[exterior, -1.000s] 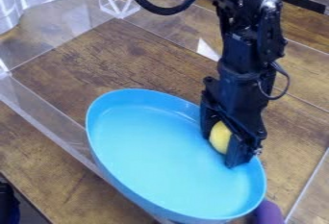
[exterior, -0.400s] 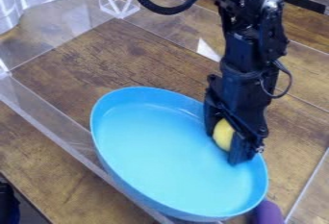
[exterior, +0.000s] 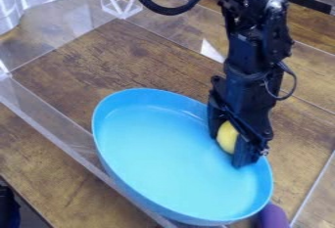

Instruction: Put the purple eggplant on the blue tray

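Purple eggplant (exterior: 276,215): only a rounded tip visible at the bottom edge, below the gripper (exterior: 236,146) and just outside the near rim of the blue tray (exterior: 157,149). Gripper upright over the tray's right side, jaws closed around a yellow ball (exterior: 228,136), fingertips at or very near the tray floor. Tray on a wooden table (exterior: 118,61), extending left of the gripper. Black arm (exterior: 256,46) rising directly above.
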{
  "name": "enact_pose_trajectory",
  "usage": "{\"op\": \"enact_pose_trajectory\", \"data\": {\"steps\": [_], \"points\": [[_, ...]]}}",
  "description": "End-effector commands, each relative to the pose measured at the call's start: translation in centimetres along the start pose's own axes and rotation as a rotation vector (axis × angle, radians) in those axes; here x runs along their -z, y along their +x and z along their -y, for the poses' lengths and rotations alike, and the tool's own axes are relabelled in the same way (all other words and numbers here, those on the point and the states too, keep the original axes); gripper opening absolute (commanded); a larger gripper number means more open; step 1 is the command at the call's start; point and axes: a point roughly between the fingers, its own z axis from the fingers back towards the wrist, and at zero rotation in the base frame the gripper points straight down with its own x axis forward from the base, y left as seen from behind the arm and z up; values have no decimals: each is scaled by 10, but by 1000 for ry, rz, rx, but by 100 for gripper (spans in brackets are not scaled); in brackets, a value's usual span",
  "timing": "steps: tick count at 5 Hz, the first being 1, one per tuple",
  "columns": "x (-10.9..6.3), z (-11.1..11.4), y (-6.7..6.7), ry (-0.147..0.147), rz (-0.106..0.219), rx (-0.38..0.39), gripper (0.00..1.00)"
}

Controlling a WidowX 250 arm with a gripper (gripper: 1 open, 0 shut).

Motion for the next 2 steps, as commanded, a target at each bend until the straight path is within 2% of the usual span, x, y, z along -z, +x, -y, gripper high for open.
{"op": "enact_pose_trajectory", "data": {"steps": [1, 2], "points": [[11, 9, -10, -16, -41, 32, 0], [13, 11, -14, -22, -52, 36, 0]]}}
